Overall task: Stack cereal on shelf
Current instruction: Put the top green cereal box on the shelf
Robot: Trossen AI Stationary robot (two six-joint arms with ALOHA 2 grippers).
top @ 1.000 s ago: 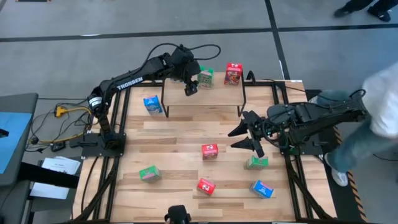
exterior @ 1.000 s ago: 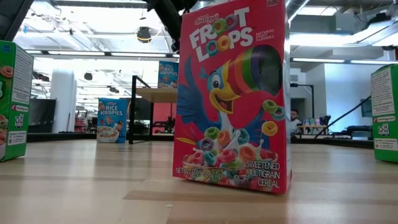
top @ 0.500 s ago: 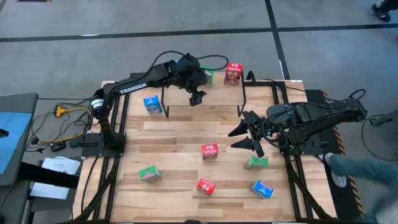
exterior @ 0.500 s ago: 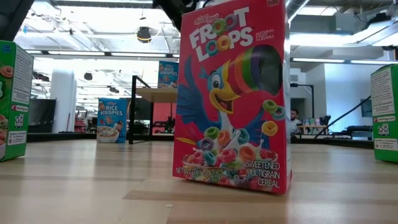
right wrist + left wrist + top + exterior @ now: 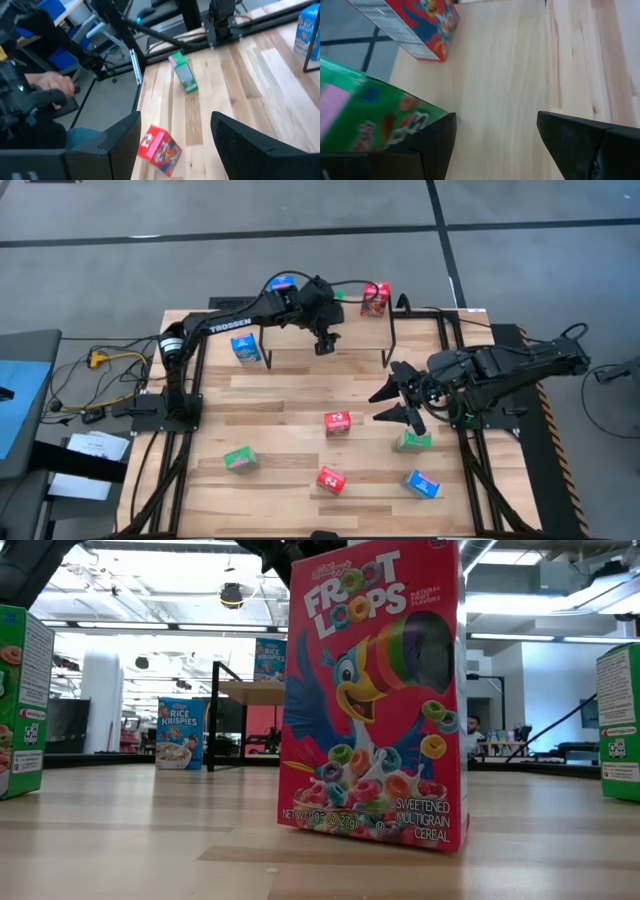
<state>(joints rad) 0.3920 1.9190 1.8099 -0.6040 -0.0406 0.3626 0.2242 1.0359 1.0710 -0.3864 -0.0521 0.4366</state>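
Over the shelf (image 5: 300, 340) your left gripper (image 5: 325, 343) hangs, jaws spread wide, green box (image 5: 375, 120) and red box (image 5: 375, 299) just beside, right gripper (image 5: 395, 404) parked mid-table, released too.

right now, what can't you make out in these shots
- Green box on the shelf: in the high view almost all of it is under the left gripper; the left wrist view cuts it off at the edge.
- Shelf: in the low view the big red box hides its right part and the table behind.
- Green box on the table: in the high view the right gripper covers part of it.
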